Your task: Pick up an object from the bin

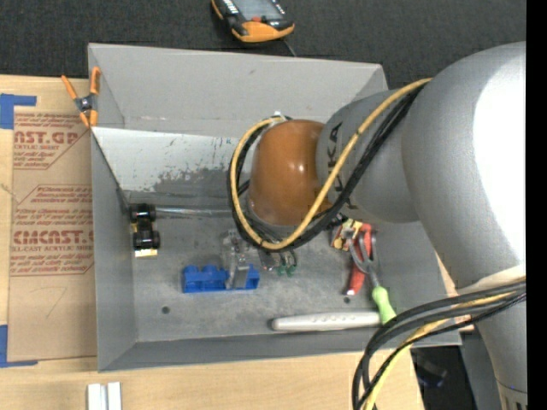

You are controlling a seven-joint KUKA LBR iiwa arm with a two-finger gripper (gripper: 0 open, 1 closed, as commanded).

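Camera view, from above. A grey bin (214, 84) is entered from the right by the arm (466, 143), whose wrist is capped by an orange cover (286, 173) and ringed by yellow and black cables (242, 220). The hand (240, 266) is seen just below the cover, lowered close to the bin floor near its middle. It is placed at the right end of a blue block (203, 279). The block lies flat on the floor in the lower middle of the bin; its left part is exposed, while its right end is overlapped by the hand. Whether the hand is wide or narrow cannot be told, and whether the block is gripped cannot be told either.

Other things are scattered singly over the floor. A black toy car (144, 229) with yellow marks is seen at the left, well apart from the hand. A pale rod (325, 321) is laid along the lower wall, to the right of the block. Red-handled pliers (362, 254) are seen at the right, partly hidden under the arm, and a green piece (381, 302) is seen just below them, close to the right end of the rod.
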